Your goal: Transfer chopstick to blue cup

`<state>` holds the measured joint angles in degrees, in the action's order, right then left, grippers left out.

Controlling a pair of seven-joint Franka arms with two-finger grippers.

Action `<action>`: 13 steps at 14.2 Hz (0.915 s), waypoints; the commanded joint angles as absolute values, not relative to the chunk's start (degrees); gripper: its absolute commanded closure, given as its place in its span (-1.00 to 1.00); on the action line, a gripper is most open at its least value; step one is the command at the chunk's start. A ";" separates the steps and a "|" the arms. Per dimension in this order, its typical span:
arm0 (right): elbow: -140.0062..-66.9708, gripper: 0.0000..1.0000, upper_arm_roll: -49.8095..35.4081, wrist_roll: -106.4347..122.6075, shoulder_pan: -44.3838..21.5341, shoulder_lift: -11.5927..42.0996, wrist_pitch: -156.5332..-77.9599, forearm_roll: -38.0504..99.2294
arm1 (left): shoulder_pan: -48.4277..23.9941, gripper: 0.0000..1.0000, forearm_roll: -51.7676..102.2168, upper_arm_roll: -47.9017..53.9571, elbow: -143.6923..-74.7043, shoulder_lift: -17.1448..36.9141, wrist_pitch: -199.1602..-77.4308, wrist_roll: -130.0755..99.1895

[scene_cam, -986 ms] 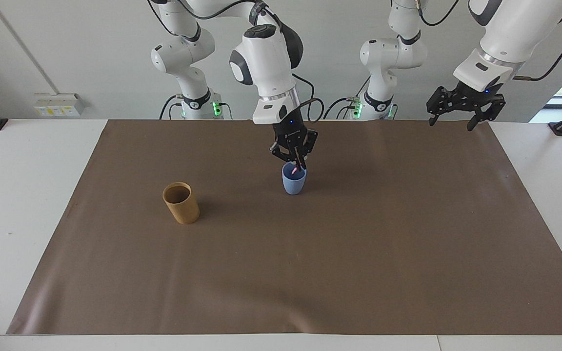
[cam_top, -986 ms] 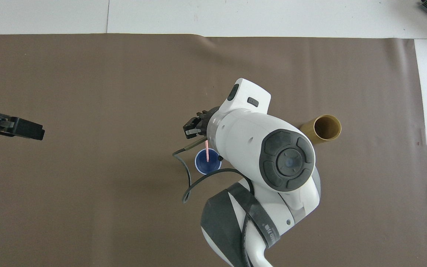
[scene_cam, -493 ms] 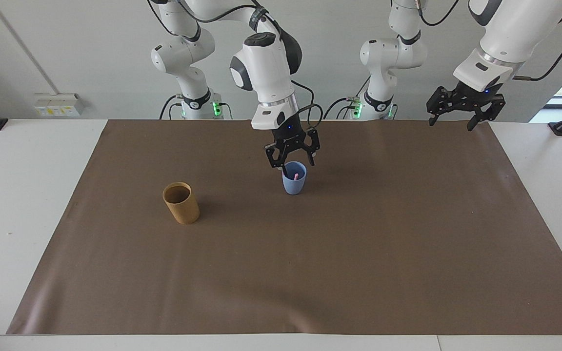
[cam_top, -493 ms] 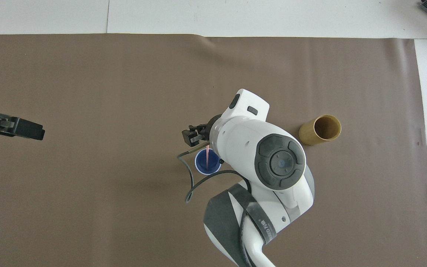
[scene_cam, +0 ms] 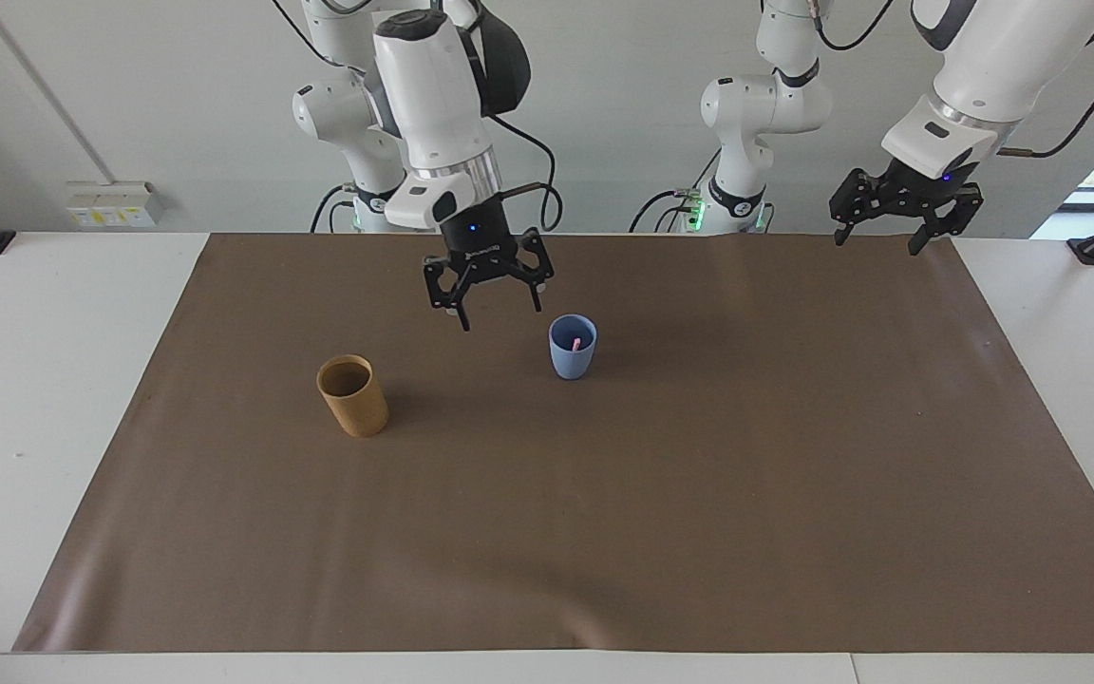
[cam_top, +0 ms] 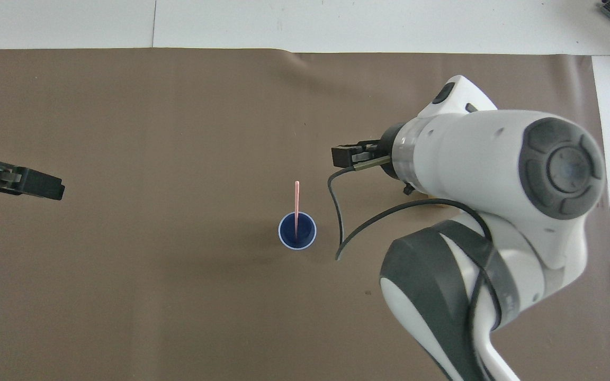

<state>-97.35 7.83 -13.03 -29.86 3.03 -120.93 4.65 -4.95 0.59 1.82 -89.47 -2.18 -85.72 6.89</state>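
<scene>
Overhead view is showing the chopstick [cam_top: 296, 209] standing in the blue cup [cam_top: 297, 231], its lower end down inside and its pink upper end leaning on the rim and sticking out above it. Facing view is showing only the pink tip [scene_cam: 577, 339] peeking over the cup's [scene_cam: 572, 356] rim. That cup is sitting upright on the brown mat [scene_cam: 604, 494], about midway between the two arms' ends of the table.

Nothing is gripping the stick. The right gripper [scene_cam: 488, 296] is hanging in the air over bare mat, between the blue cup and the tan cup [scene_cam: 352, 395], with its fingers spread wide and holding nothing. The tan cup is standing upright, toward the right arm's end of the table (in the overhead view the right arm is covering nearly all of it).

The left gripper [scene_cam: 906, 226] is waiting over the mat's edge at the left arm's end, well apart from both cups, fingers spread and holding nothing.
</scene>
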 commanded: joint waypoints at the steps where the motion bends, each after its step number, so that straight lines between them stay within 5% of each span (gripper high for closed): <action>1: -93.27 -1.00 7.21 -14.24 -24.72 1.15 -111.84 3.69 | -4.39 -1.00 -0.09 2.29 -90.79 -3.43 -85.43 6.42; 8: -85.61 -1.00 7.73 -11.80 -13.47 0.26 -91.95 2.73 | -4.48 -1.00 -0.09 2.29 -90.70 -3.43 -85.43 6.77; 13: -92.18 -1.00 7.82 -4.31 -6.51 -5.26 -89.83 1.59 | -5.01 -1.00 0.00 2.29 -90.79 -3.43 -85.34 6.59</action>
<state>-87.18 8.42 -5.70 -7.88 -1.52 -89.92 3.68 -4.96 0.59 2.11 -89.48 -2.18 -85.70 6.87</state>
